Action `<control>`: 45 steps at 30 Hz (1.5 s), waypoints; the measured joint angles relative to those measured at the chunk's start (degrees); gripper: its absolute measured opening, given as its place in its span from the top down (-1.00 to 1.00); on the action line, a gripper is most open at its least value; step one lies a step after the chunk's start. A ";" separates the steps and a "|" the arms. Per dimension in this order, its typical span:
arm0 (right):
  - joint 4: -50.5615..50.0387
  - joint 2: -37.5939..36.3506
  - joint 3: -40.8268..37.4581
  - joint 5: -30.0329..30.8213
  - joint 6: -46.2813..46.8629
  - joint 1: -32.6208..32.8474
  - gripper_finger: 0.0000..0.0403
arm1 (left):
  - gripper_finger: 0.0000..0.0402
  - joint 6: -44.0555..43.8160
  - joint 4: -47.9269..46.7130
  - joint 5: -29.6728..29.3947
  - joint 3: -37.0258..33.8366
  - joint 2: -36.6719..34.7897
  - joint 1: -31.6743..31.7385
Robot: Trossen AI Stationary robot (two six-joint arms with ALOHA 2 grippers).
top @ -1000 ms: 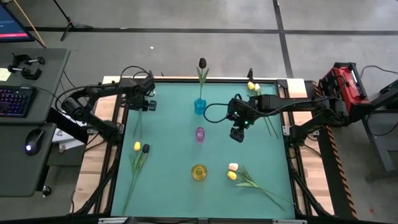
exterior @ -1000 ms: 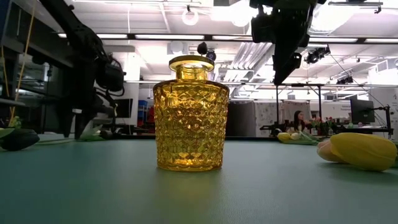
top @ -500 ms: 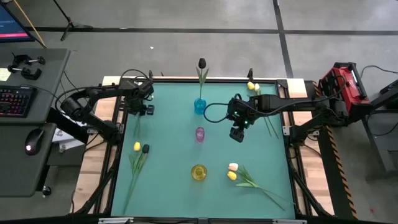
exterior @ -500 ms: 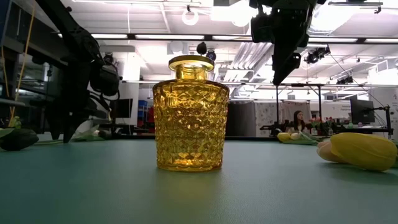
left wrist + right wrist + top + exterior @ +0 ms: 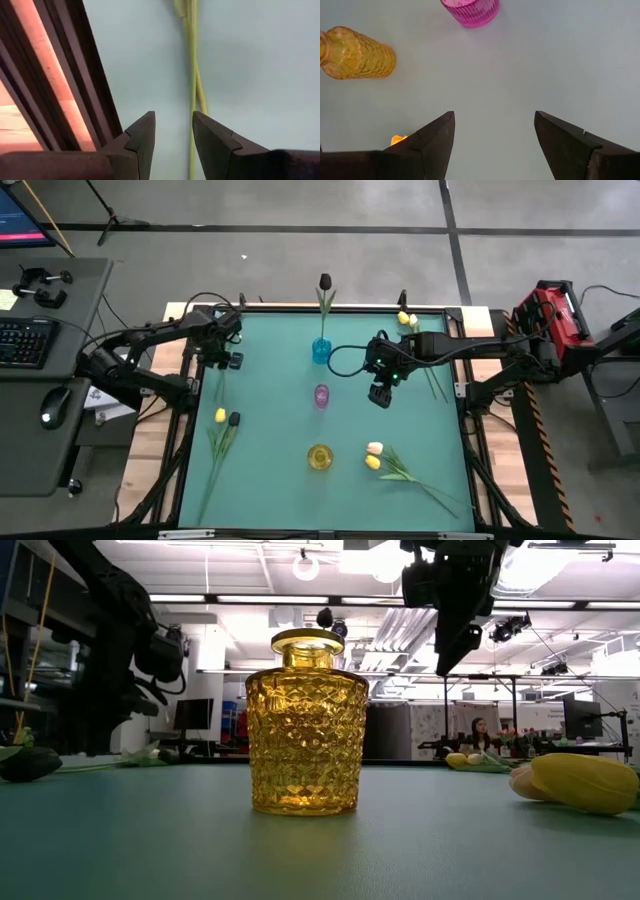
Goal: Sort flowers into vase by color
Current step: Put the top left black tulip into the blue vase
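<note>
The yellow vase stands at the table's near middle, the pink vase at its centre, and the blue vase behind that, holding a near-black tulip. A yellow tulip and a dark tulip lie at the left. A peach and a yellow tulip lie near right. More yellow tulips lie far right. My left gripper hovers open by the far left edge, over thin green stems. My right gripper hangs open, right of the pink vase.
A dark frame rail runs along the table's left edge, close beside my left fingers. The green mat between the vases and the right tulips is bare. A desk with keyboard and mouse stands left of the table. The low view faces the yellow vase.
My left gripper has drifted from near the far left corner toward the table's left edge and slightly toward the near side. The right arm, flowers and vases have stayed put.
</note>
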 joint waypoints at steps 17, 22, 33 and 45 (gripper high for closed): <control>0.99 -0.01 -0.02 0.51 0.15 -0.01 -0.30 | 0.42 -3.44 4.27 2.87 -3.33 1.66 -3.09; 1.11 -0.01 -0.02 0.51 0.17 -0.01 -0.30 | 0.42 -3.02 4.68 0.88 -2.72 1.42 -2.67; 1.09 -0.01 -0.02 0.49 0.20 0.01 -0.30 | 0.42 -4.53 7.91 -2.86 -2.81 1.51 -2.32; 1.09 -0.01 -0.02 0.49 0.02 0.00 -0.30 | 0.42 -8.05 9.58 -1.06 -2.79 1.54 -2.22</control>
